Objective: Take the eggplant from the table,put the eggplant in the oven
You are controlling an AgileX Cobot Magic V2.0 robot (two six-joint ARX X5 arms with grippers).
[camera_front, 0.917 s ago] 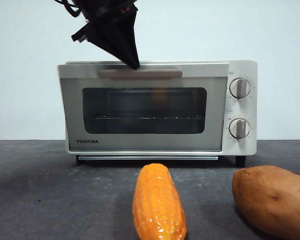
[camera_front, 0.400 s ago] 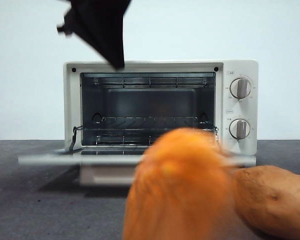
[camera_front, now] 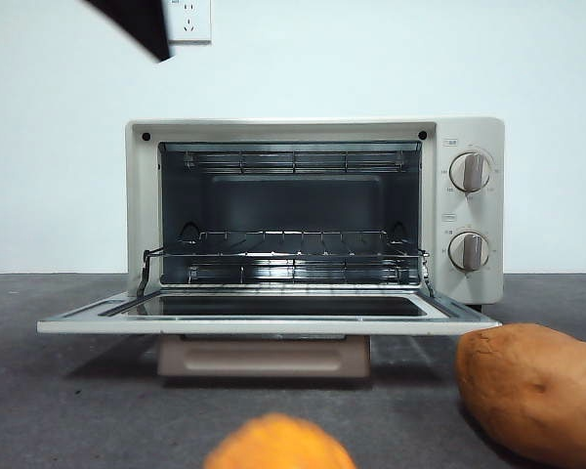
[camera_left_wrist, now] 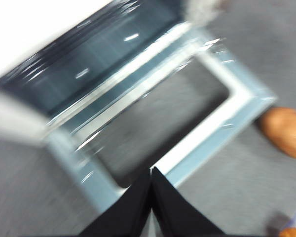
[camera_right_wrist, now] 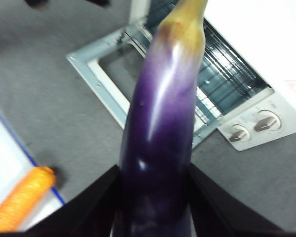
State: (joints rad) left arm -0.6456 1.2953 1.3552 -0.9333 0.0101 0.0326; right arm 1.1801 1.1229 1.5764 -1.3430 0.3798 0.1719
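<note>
— What do we see of the surface and the room?

— We see a dark grey speckled table [camera_front: 68, 391] under a plain white wall [camera_front: 371, 59] with a wall socket [camera_front: 188, 18] high up. On the table stands the oven [camera_front: 469, 210], its door [camera_front: 264, 318] folded down flat and the wire rack [camera_front: 288, 244] bare inside.

— And where is the eggplant?

— In the right wrist view we find the eggplant [camera_right_wrist: 160, 138] clamped between the two jaws of the right gripper [camera_right_wrist: 155, 197], its stem end pointing toward the open oven, above the table.

— The other claw?

— The left gripper [camera_left_wrist: 151, 197] hangs over the lowered door, jaws pressed together on nothing. Near the front edge we see a corn cob [camera_front: 278, 447] and a sweet potato [camera_front: 532, 391], both on the table.
</note>
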